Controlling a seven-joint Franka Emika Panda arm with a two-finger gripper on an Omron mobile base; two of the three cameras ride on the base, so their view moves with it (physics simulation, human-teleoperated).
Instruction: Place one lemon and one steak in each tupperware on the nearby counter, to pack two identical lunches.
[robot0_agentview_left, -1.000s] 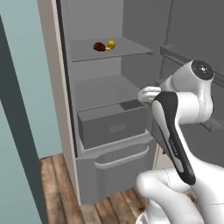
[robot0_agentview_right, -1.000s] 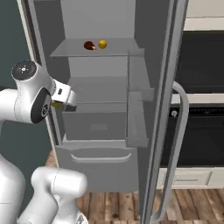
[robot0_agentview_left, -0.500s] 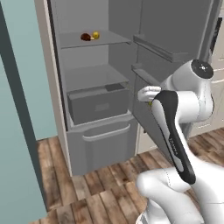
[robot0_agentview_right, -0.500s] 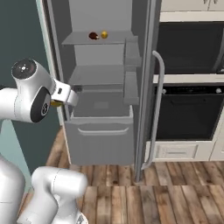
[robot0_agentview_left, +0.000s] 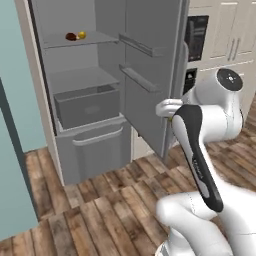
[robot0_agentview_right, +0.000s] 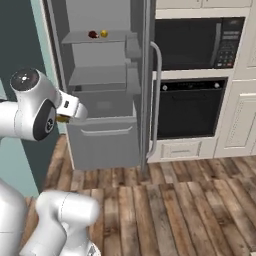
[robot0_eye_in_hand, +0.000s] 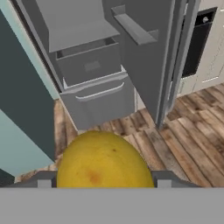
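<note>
A large yellow lemon (robot0_eye_in_hand: 105, 159) sits between my fingertips (robot0_eye_in_hand: 43, 181) in the hand view, with my gripper (robot0_eye_in_hand: 105, 180) shut on it. From the base cameras the hand (robot0_agentview_left: 167, 109) is tucked close to the arm, and a sliver of the held lemon (robot0_agentview_right: 62, 119) peeks out under it. On the top shelf of the open fridge lie a dark red steak (robot0_agentview_left: 71, 36) and a second lemon (robot0_agentview_left: 81, 35), side by side; the right base view shows that steak (robot0_agentview_right: 92, 34) and lemon (robot0_agentview_right: 104, 33) too. The tupperware and the counter are out of view.
The grey fridge (robot0_agentview_left: 85, 107) stands open with its door (robot0_agentview_left: 150, 75) swung out to the right and its drawers pushed in. A wall oven (robot0_agentview_right: 190, 107) and microwave (robot0_agentview_right: 197, 42) are to the right. Wooden floor (robot0_agentview_right: 175, 210) lies ahead, a teal wall (robot0_agentview_left: 12, 150) at left.
The whole picture has shifted: the base has backed away and turned, so the fridge looks smaller and the oven wall has come into view. The hand keeps its hold on the lemon.
</note>
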